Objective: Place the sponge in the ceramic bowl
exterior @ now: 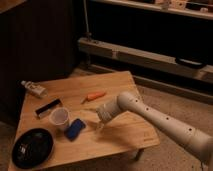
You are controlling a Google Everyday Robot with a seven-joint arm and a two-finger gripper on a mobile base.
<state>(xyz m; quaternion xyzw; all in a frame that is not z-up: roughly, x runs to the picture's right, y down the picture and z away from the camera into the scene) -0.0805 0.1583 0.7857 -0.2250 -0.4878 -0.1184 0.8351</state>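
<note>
The blue sponge [75,128] lies flat on the wooden table [125,132], just right of a small white cup [59,117]. The glossy black ceramic bowl [32,147] sits at the table's front left corner, with nothing visible inside it. My white arm reaches in from the lower right, and the gripper [100,123] hangs a short way right of the sponge, slanting down and to the left. There is a gap between the gripper and the sponge.
A black rectangular bar [48,107] lies behind the cup. An orange carrot-like item [94,96] rests mid-table and a white bottle [33,89] lies at the back left. Dark cabinets and a shelf stand behind the table.
</note>
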